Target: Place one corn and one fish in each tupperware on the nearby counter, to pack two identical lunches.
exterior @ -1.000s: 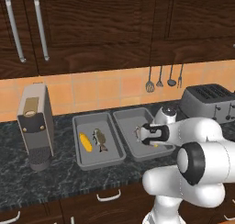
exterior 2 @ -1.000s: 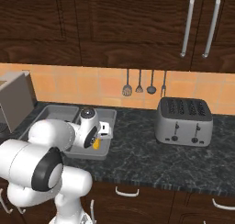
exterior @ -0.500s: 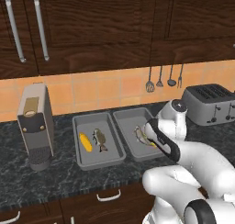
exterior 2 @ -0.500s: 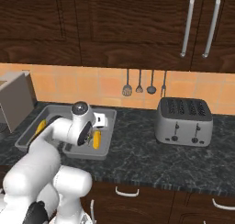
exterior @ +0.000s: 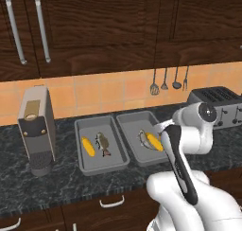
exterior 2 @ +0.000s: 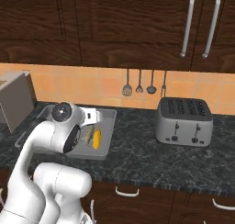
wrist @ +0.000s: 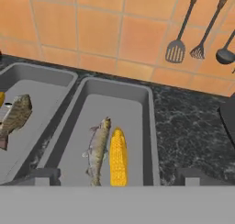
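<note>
Two grey tupperware trays sit side by side on the black counter [exterior: 61, 182]. The left tupperware [exterior: 80, 130] holds a yellow corn [exterior: 88, 146] and a grey-brown fish [exterior: 102, 142]. In the right tupperware [wrist: 147, 126] a fish [wrist: 97, 149] and a corn [wrist: 118, 156] lie side by side, apart from the fingers. My gripper [wrist: 118, 177] hovers open above the near end of that tray, its fingertips [wrist: 43, 176] wide apart with nothing between them. From the right base view, the same corn [exterior 2: 97, 139] shows beside my arm.
A tall grey coffee machine [exterior: 37, 128] stands left of the trays. A silver toaster [exterior 2: 183, 122] sits to the right. Kitchen utensils [wrist: 176, 48] hang on the tiled wall behind. Dark cabinets hang overhead.
The jaws have gone from nearly shut to wide open over the right tray. The corn now lies free beside the fish, and the hand has lifted back from it.
</note>
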Available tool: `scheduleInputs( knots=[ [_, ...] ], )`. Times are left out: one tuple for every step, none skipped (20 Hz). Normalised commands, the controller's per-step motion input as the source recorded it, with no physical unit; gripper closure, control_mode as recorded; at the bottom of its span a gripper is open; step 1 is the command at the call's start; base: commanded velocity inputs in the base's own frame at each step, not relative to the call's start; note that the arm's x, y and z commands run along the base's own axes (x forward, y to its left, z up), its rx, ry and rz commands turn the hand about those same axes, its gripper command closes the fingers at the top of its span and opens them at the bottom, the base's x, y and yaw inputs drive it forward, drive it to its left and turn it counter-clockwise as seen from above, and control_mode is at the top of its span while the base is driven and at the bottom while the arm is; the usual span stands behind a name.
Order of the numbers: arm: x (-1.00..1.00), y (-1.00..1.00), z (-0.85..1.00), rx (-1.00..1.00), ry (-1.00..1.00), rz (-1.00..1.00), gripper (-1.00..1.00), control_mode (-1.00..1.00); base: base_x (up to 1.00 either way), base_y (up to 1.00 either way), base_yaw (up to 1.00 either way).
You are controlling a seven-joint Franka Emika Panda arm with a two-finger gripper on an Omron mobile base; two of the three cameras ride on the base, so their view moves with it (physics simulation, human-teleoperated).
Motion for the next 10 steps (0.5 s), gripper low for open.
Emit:
scheduleInputs(
  knots=[
    [-0.72,-0.05,0.88,0.01,-0.37,0.0,-1.0,-1.0,0.0,0.0,0.0],
    [-0.76,0.0,0.87,0.01,-0.32,0.0,-1.0,-1.0,0.0,0.0,0.0],
    [-0.76,0.0,0.92,0.0,-0.25,0.0,-1.0,-1.0,0.0,0.0,0.0],
    [-0.79,0.29,0.94,0.0,-0.18,-0.03,-1.0,-1.0,0.0,0.0,0.0],
    [-0.89,0.01,0.81,0.0,-0.12,-0.02,-1.0,-1.0,0.0,0.0,0.0],
    [-1.0,0.0,0.41,0.07,-0.01,-0.01,-1.0,-1.0,0.0,0.0,0.0],
    [-1.0,0.0,0.16,0.13,-0.01,0.0,-1.0,-1.0,0.0,0.0,0.0],
    [-1.0,0.0,0.0,0.18,-0.08,0.0,-1.0,-1.0,0.0,0.0,0.0],
    [-1.0,0.0,0.0,0.18,-0.14,0.0,-1.0,-1.0,0.0,0.0,0.0],
    [-1.0,0.0,0.0,0.19,-0.15,0.0,-1.0,-1.0,0.0,0.0,0.0]
  ],
)
